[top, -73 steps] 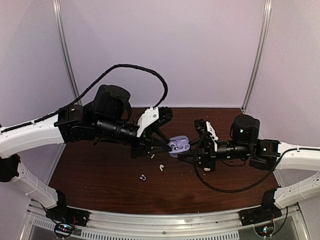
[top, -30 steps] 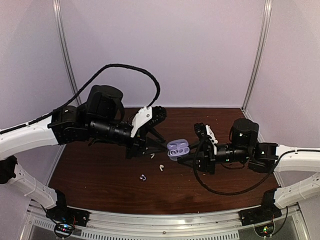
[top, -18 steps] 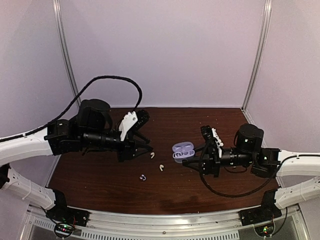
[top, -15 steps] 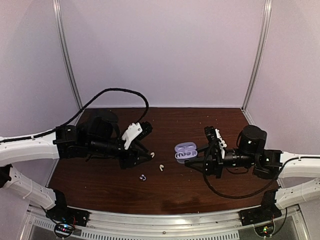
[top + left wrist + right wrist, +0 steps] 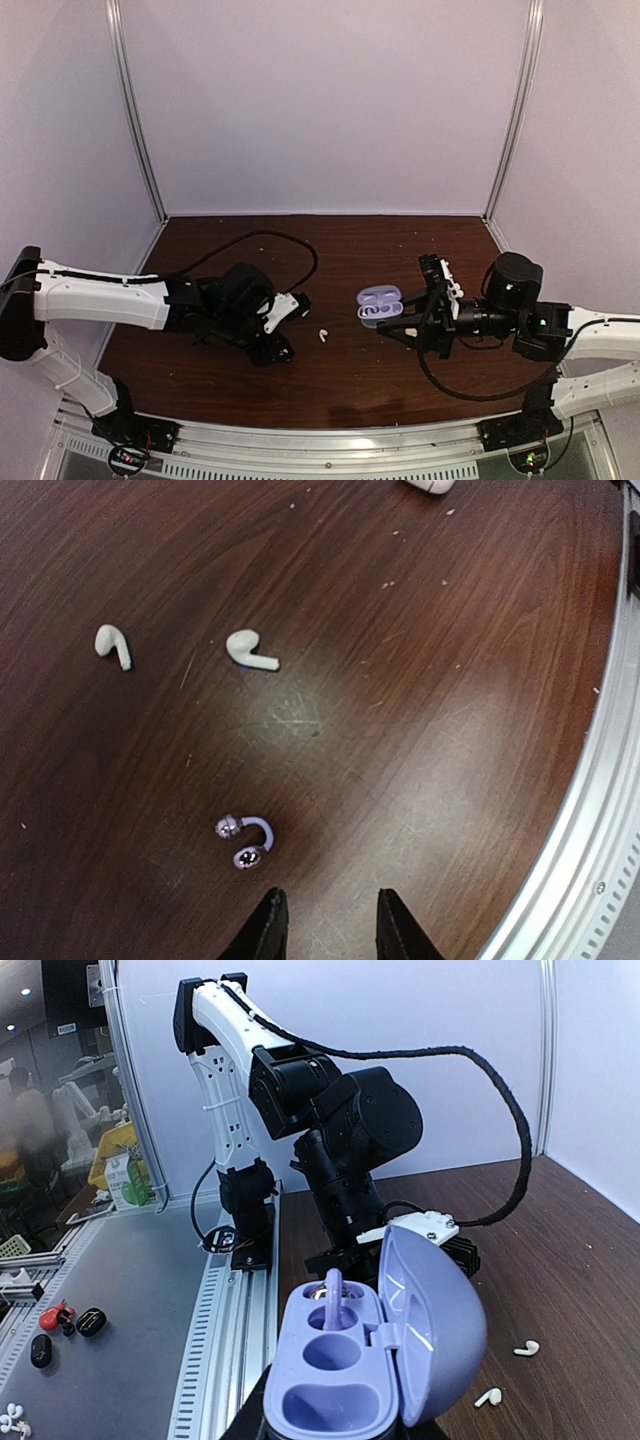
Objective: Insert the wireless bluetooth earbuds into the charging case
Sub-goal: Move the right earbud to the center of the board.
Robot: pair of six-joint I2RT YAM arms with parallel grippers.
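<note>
My right gripper is shut on the open bluish-purple charging case, held above the table right of centre. In the right wrist view the case has its lid up, and one purple earbud sits in the far slot. My left gripper is low over the table, open, with nothing between its fingers. A second purple earbud lies just ahead and left of its left fingertip. Two white stemmed earbuds lie farther out. In the top view one white earbud shows; the left gripper hides the purple one.
The aluminium rail along the table's near edge runs close to the right of my left gripper. A white object is cut off at the top of the left wrist view. White walls enclose the table at the back and sides.
My left arm has pulled back from the case and dropped low toward the near edge, over the loose purple earbud. My right gripper has carried the case a little to the right.
</note>
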